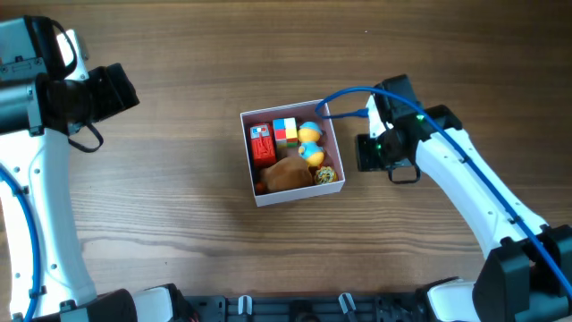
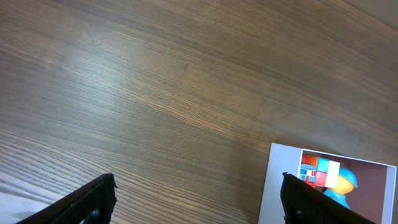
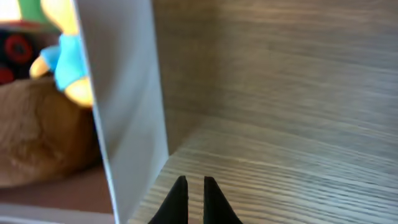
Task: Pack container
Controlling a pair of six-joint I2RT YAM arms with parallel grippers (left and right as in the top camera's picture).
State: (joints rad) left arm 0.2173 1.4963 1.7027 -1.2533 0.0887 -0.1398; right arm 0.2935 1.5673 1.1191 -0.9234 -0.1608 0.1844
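Note:
The container (image 1: 248, 157), a square white-walled box with a dusty pink inside, sits mid-table. It holds a red box (image 1: 262, 144), a coloured cube (image 1: 285, 131), a yellow-and-blue duck (image 1: 310, 141), a brown plush (image 1: 286, 173) and a small ball (image 1: 326, 175). My right gripper (image 1: 365, 152) is just right of the container, outside its wall (image 3: 124, 93); its fingers (image 3: 194, 186) are shut and empty, low over the wood. My left gripper (image 1: 125, 89) is far to the left, open and empty (image 2: 199, 199). The left wrist view shows the container's corner (image 2: 277, 180).
The wooden table (image 1: 179, 233) stretches around the container. A blue cable (image 1: 344, 94) loops over the right arm near the container's far right corner. The plush (image 3: 37, 130) and the duck (image 3: 65, 56) show behind the wall in the right wrist view.

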